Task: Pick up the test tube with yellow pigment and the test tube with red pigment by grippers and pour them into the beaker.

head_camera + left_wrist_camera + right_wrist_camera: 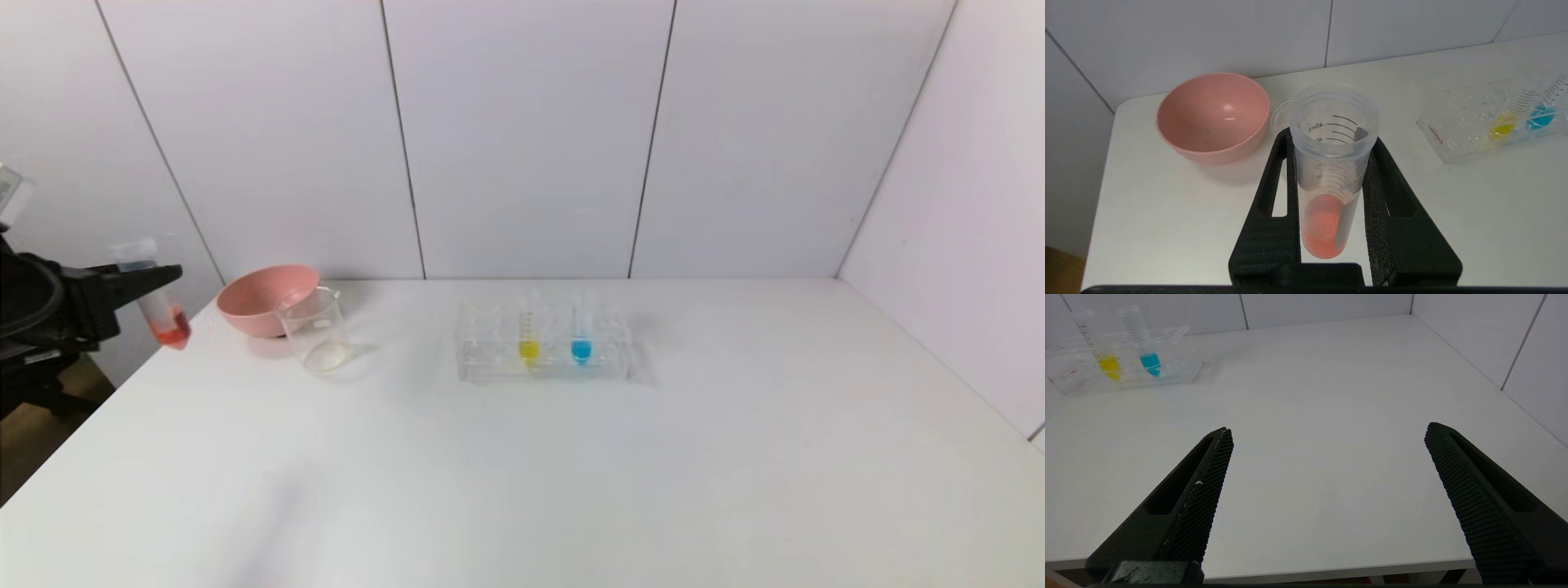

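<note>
From the head camera, the left gripper (151, 282) sits at about nine o'clock, off the table's (571, 474) left edge, clamped on the test tube with red pigment (162, 314), which hangs nearly upright, tip down. The beaker (317, 331) stands at ten o'clock, touching the pink bowl (261, 300) behind it. The test tube with yellow pigment (529, 335) stands in the clear rack (543, 347) near centre, beside a blue-tipped tube (580, 336).

The left wrist camera shows the black jaws pressed on both sides of the open-mouthed red tube (1331, 175) — gripped mid-body, above the liquid.

The right wrist camera shows the right gripper (1327, 435) spread wide and empty above the table's near edge, yellow tube (1102, 355) far off at eleven o'clock.

The tubes look light, stiff, smooth plastic — likely slippery, so best held mid-barrel.
</note>
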{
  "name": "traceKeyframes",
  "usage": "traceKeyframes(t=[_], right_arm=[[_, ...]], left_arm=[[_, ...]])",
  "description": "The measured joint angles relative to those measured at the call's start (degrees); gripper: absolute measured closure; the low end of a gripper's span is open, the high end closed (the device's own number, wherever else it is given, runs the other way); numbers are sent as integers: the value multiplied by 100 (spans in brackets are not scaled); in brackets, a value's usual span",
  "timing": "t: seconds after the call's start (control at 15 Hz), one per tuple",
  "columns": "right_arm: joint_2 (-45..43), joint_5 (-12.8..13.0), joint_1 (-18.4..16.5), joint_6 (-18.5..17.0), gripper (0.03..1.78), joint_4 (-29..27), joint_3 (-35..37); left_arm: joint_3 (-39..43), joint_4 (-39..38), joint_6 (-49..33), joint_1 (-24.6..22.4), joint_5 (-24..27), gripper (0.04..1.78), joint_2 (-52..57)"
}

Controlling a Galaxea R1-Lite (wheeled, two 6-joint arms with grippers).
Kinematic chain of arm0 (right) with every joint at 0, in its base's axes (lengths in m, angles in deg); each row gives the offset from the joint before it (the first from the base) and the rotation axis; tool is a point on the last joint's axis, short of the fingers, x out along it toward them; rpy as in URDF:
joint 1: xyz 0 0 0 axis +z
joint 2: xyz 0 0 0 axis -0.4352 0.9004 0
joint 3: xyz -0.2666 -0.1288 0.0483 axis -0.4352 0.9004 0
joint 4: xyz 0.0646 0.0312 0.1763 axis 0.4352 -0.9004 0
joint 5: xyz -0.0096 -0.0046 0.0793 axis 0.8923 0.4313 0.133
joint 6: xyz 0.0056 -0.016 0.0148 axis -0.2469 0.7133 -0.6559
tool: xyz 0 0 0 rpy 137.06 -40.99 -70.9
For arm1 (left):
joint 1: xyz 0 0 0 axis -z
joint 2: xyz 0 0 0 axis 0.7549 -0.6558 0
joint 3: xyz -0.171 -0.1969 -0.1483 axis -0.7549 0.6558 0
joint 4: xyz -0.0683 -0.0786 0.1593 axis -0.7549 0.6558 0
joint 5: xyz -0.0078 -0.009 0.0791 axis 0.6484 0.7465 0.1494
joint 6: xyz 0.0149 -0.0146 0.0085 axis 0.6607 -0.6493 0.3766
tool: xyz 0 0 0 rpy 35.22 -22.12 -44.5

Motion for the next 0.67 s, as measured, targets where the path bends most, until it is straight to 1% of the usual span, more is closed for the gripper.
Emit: traceKeyframes(t=[0.07, 0.13, 0.27, 0.47, 0.67], right_arm=[[0, 0, 0, 0, 10, 2, 0], [0, 0, 0, 0, 10, 2, 0], [0, 0, 0, 0, 10, 0, 0], [0, 0, 0, 0, 10, 2, 0], [0, 0, 0, 0, 10, 2, 0]], left_arm=[[1, 59, 265, -306, 344, 137, -66], [-51, 155, 560, -477, 529, 137, -184], [-311, 411, 1074, -594, 592, 137, -482], [-1218, 1225, 1403, -452, 590, 137, -942], [-2453, 2484, 1836, -171, 553, 137, -1474]])
